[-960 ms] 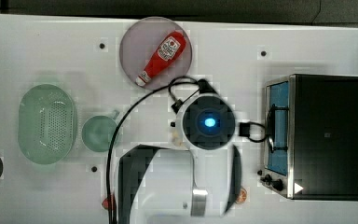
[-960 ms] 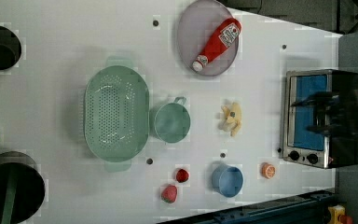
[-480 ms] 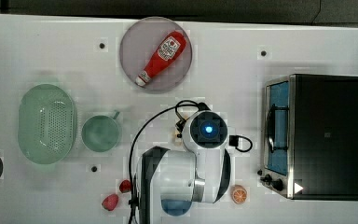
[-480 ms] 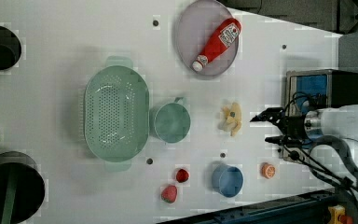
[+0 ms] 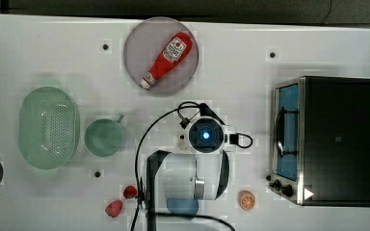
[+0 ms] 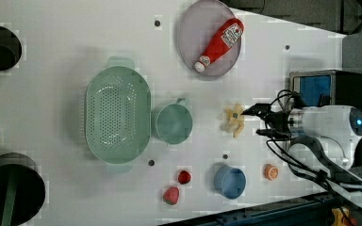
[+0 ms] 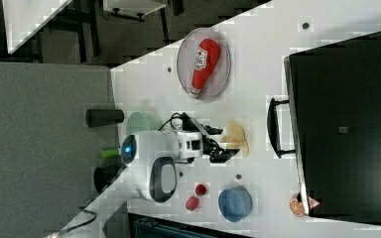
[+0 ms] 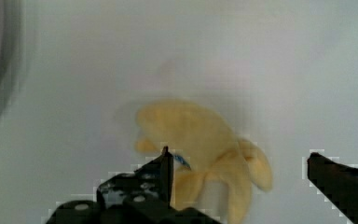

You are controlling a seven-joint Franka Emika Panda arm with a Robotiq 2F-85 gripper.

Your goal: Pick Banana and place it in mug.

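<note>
- The white table (image 5: pixel 318 43) carries everything; the toaster oven (image 5: pixel 337 139) is the biggest thing on it, sitting at the top view's right, and I'll place the rest from there.
- Far across from the oven is the green perforated basket (image 6: pixel 118 120), with the mug (image 6: pixel 173 123) just beside it on the oven side.
- The grey plate (image 5: pixel 188 72) with a red ketchup bottle (image 5: pixel 167 58) lies between them, toward the table's far edge in the top view.
- A blue bowl (image 6: pixel 230 181), an orange slice (image 6: pixel 270 172) and two red berries (image 6: pixel 184 177) sit along the near edge in the left view.
- The gripper (image 6: pixel 259 121) hangs between oven and mug, fingers spread wide, gripping nothing.
- The banana (image 6: pixel 234 123) lies flat on the table just past its fingertips (image 8: pixel 163 163), on the mug side; nothing stands between banana and mug.
</note>
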